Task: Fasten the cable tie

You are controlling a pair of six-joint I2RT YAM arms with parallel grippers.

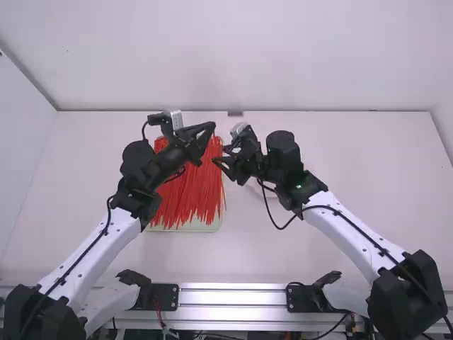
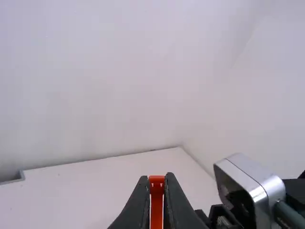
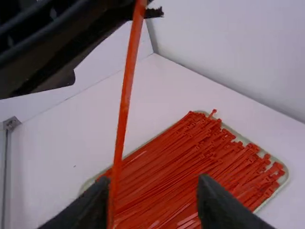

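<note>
The left tool (image 2: 156, 178) is clenched on one red cable tie (image 2: 156, 193). Its square head pokes up between the two dark fingertips, and the rest of the strap drops out of sight below them. From the high view, that tool (image 1: 205, 132) hangs above the far end of the pale tray (image 1: 205, 228). There the held tie is lost against the heap of red ties (image 1: 187, 191) behind it.

The right tool (image 3: 153, 180) is released, its fingers spread wide above the heap (image 3: 205, 152). The held strap (image 3: 126, 95) slants down from the left tool's blurred black mass (image 3: 57, 43) to just beside one of the right fingers (image 3: 97, 205). I can't make out whether strap and finger touch, and the strap's tail is cut off at the picture's edge.

The two tools sit close together over the white table (image 1: 354, 142). A silver-grey camera housing (image 2: 248, 186) on the right arm is only half visible.
</note>
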